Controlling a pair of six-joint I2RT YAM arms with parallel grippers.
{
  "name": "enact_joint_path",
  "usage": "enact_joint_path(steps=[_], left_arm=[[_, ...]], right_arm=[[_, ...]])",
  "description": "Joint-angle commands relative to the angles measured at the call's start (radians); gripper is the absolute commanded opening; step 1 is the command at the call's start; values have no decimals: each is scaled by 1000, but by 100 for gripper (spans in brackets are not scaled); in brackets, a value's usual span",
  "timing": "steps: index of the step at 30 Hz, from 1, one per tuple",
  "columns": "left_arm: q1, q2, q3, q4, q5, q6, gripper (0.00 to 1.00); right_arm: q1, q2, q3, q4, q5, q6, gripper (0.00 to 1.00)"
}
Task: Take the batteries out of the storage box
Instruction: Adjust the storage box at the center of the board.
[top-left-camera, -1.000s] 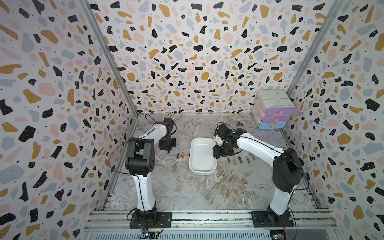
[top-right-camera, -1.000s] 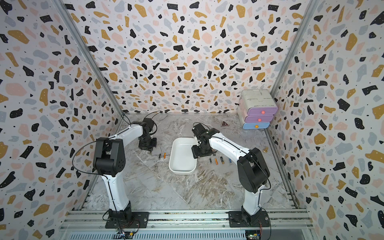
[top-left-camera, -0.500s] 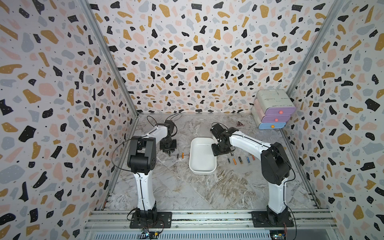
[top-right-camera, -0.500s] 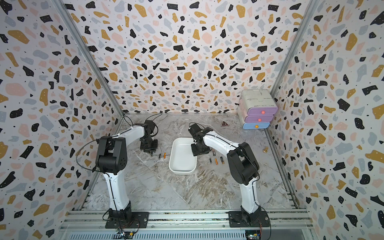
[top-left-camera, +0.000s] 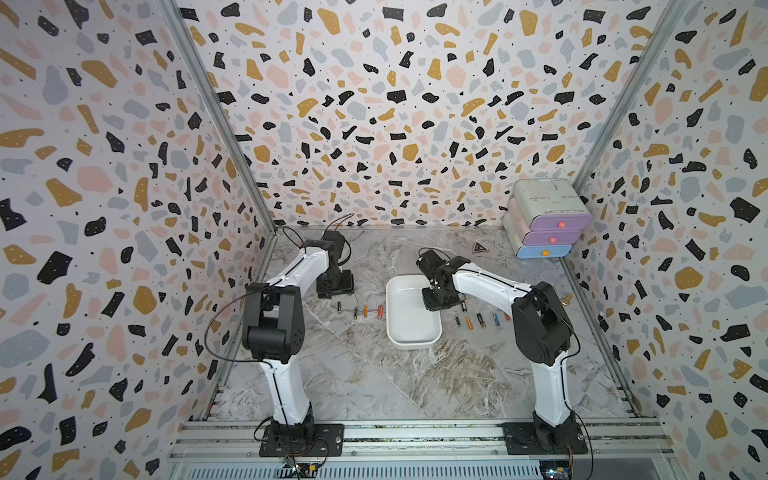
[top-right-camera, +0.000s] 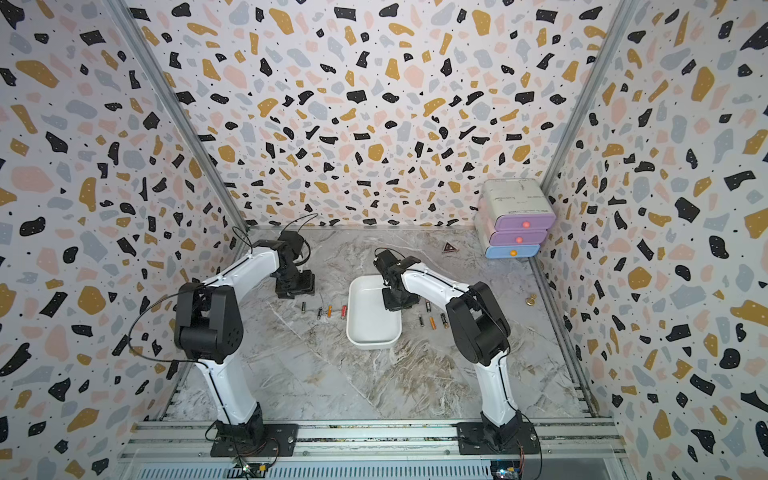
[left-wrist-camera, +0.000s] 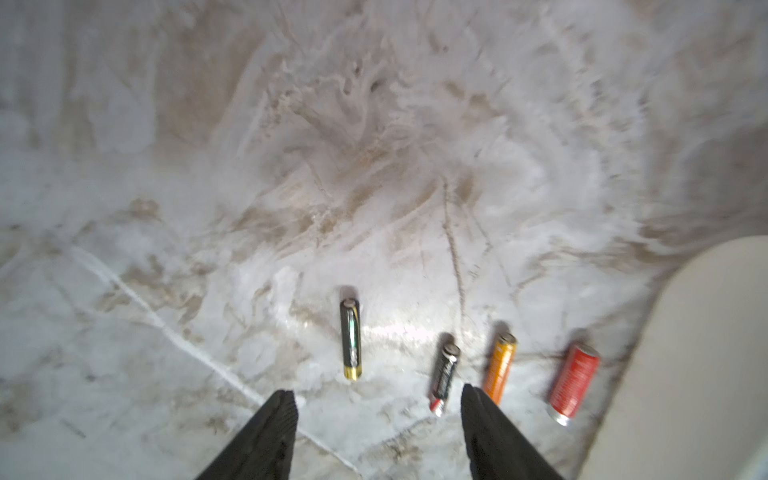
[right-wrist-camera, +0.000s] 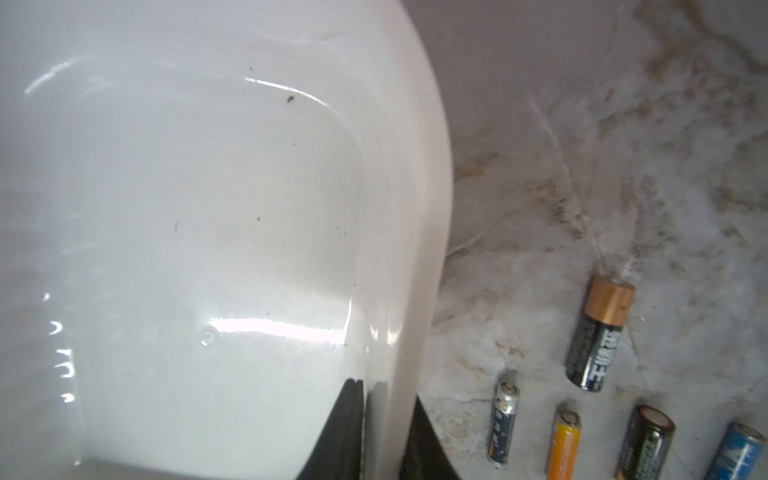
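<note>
The white storage box (top-left-camera: 411, 343) (top-right-camera: 370, 341) sits mid-table, and nothing shows inside it. My right gripper (right-wrist-camera: 386, 390) (top-left-camera: 436, 301) is shut on its right wall (right-wrist-camera: 415, 208), one finger inside and one outside. Several batteries (top-left-camera: 468, 322) lie in a row right of the box, among them a black-and-gold one (right-wrist-camera: 598, 336) and an orange one (right-wrist-camera: 561, 444). Left of the box lie more batteries (top-left-camera: 365, 311): black-and-gold (left-wrist-camera: 350, 338), black (left-wrist-camera: 444, 376), orange (left-wrist-camera: 498, 368) and red (left-wrist-camera: 573, 384). My left gripper (left-wrist-camera: 376, 395) (top-left-camera: 334, 291) hangs open and empty just behind them.
A pastel purple-and-blue drawer unit (top-left-camera: 544, 220) stands at the back right corner. A small brass knob (top-left-camera: 566, 298) lies by the right wall and a dark triangle (top-left-camera: 479, 248) near the back. Patterned walls close in three sides.
My left gripper has opened, and the black-and-gold battery now lies on the table before it. My right gripper was already at the box's right wall and is now closed on it.
</note>
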Motion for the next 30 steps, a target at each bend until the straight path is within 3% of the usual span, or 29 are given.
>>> enact_joint_path(steps=[1, 7, 16, 27, 30], left_arm=[[4, -107, 23, -46, 27, 4, 69], [24, -210, 26, -60, 19, 11, 70], [38, -279, -113, 94, -51, -41, 70], [38, -257, -203, 183, -3, -71, 70], [38, -306, -275, 280, -68, -98, 71]], right_arm=[[1, -38, 31, -26, 55, 10, 17], [-26, -86, 1, -42, 94, -5, 14], [-53, -120, -87, -16, 66, 27, 8], [-53, -112, -135, 66, -28, 136, 11], [-53, -113, -133, 69, -50, 163, 23]])
